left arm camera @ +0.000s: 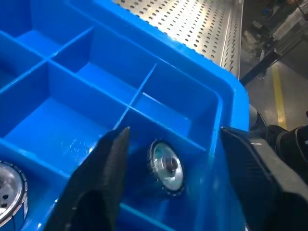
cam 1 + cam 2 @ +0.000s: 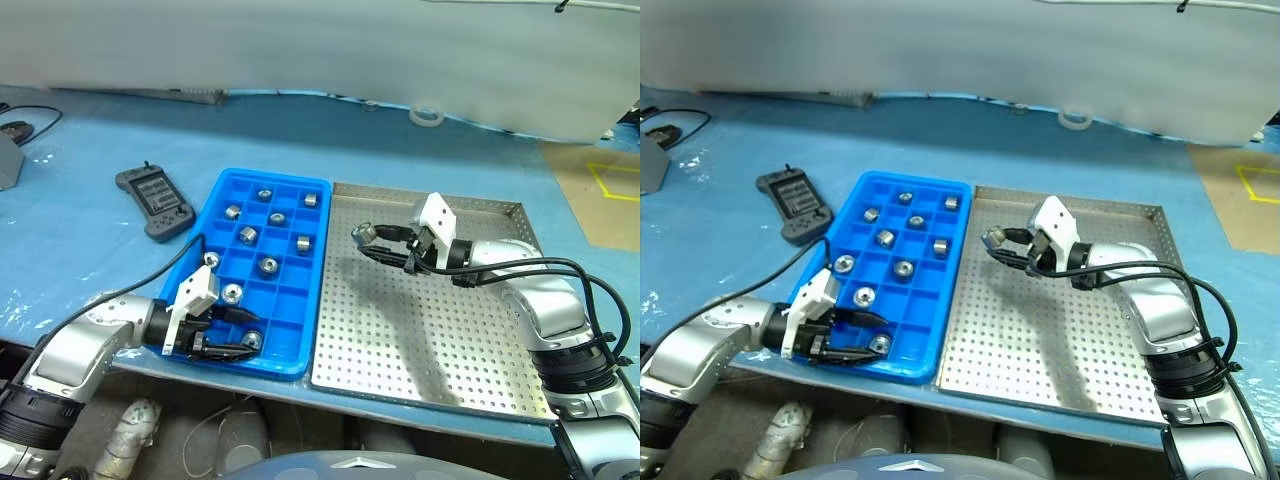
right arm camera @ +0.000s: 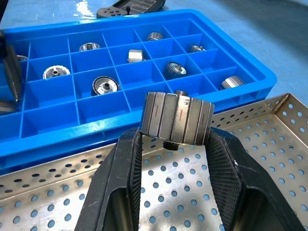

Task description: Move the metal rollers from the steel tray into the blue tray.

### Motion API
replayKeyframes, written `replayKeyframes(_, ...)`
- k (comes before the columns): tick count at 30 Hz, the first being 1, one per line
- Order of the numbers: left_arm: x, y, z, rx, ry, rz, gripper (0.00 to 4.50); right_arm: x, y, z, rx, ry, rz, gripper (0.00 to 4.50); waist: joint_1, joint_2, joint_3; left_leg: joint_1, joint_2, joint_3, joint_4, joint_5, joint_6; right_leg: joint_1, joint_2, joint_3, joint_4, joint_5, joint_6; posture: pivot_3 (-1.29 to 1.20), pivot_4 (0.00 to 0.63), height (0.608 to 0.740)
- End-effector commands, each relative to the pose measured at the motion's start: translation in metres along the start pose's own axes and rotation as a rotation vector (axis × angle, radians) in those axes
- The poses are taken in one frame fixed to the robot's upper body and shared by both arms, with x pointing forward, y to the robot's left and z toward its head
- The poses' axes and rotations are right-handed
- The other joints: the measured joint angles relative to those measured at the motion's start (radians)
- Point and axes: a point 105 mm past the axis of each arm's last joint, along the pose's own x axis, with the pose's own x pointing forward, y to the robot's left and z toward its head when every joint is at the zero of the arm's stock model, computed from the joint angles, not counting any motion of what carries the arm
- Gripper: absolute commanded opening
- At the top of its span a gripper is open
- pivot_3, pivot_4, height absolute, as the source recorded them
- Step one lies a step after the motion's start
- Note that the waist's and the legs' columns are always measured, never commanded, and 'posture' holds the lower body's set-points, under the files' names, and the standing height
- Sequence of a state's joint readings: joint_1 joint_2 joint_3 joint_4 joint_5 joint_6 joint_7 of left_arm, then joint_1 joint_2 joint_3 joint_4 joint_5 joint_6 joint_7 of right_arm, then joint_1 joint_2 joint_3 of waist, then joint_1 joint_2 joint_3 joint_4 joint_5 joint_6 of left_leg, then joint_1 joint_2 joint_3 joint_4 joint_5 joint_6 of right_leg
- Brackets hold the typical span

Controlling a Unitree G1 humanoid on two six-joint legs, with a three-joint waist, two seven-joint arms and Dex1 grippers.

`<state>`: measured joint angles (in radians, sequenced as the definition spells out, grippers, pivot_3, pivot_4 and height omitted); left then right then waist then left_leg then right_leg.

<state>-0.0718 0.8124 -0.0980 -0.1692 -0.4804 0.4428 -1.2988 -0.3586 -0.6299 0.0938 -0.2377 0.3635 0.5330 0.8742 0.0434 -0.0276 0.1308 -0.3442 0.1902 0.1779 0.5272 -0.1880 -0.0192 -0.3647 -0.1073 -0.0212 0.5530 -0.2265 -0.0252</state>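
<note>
One metal roller clamped between the right gripper fingers, held above the steel tray near its far left corner. Rollers sit singly in the blue tray compartments; another roller lies in a near-corner compartment between the spread, empty fingers of the left gripper. Blue tray butts against the steel tray's left rim. Both rest on a blue-covered table; black controller left of the blue tray, tape roll far back, yellow floor marking at right
</note>
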Motion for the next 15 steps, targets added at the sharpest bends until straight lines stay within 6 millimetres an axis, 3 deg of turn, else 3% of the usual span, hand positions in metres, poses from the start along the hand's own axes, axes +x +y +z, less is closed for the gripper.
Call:
replayKeyframes(1,-0.008,0.013,-0.010,-0.037,0.018,0.072,3.92,-0.002,0.004,0.013,-0.026,-0.035,0.032,1.57,0.000,0.002,0.000,0.001,0.000,0.000,0.000,-0.001,0.002,0.001,0.000,0.000,0.000,0.000,0.000,-0.06,0.150,0.740)
replayKeyframes(8,-0.025,0.043,0.007,0.045,-0.076,0.185,3.92,0.001,0.049,0.033,0.157,-0.119,0.285,1.57,0.013,0.007,0.002,0.009,0.001,-0.001,-0.002,0.000,-0.001,0.006,0.000,0.002,0.002,0.000,0.001,-0.03,0.150,0.740)
replayKeyframes(11,-0.031,0.047,0.010,0.087,-0.085,0.218,3.92,0.014,0.058,0.030,0.142,-0.084,0.336,1.57,0.014,0.003,0.000,0.009,0.003,-0.003,-0.001,0.002,-0.003,0.004,0.000,0.002,0.001,-0.003,0.005,0.00,0.150,0.740)
replayKeyframes(15,-0.039,0.054,0.035,0.173,-0.193,0.316,3.92,0.024,0.064,0.026,0.195,-0.085,0.390,1.57,0.023,-0.002,-0.003,0.002,0.000,-0.003,0.000,0.002,-0.003,-0.002,-0.001,0.003,0.001,0.001,-0.001,0.06,0.150,0.740)
